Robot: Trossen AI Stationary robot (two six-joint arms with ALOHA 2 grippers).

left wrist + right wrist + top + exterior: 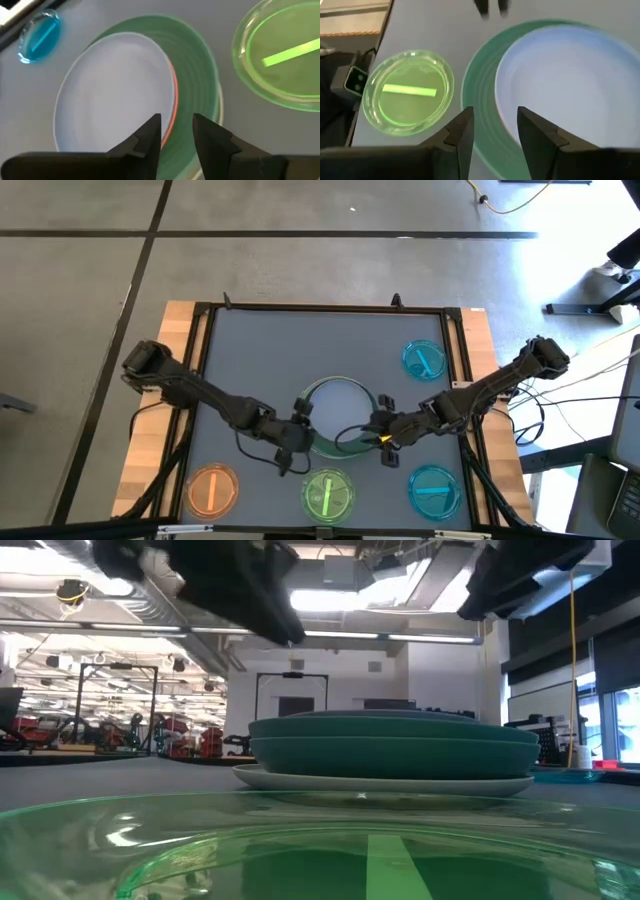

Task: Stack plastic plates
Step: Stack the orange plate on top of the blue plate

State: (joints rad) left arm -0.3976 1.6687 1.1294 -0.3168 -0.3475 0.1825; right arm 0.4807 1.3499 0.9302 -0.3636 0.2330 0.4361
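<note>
- The stack of larger plates (338,414) sits at the middle of the grey table (260,350), nearer its front edge. In the low view a cream-white plate (385,781) lies at the bottom with two green plates (395,752) above it.
- In the left wrist view a blue-grey plate (112,92) lies on top, off-centre, with a salmon-pink rim (174,92) showing at its edge over a green plate (195,80).
- The left gripper (301,424) is at the stack's left edge, jaws apart with a narrow gap.
- The right gripper (379,424) is at the right edge, jaws apart.
- Small translucent plates lie apart from the stack: orange (212,489), bright green (328,494) and cyan (435,489) along the front, another cyan plate (424,360) at the right rear.
</note>
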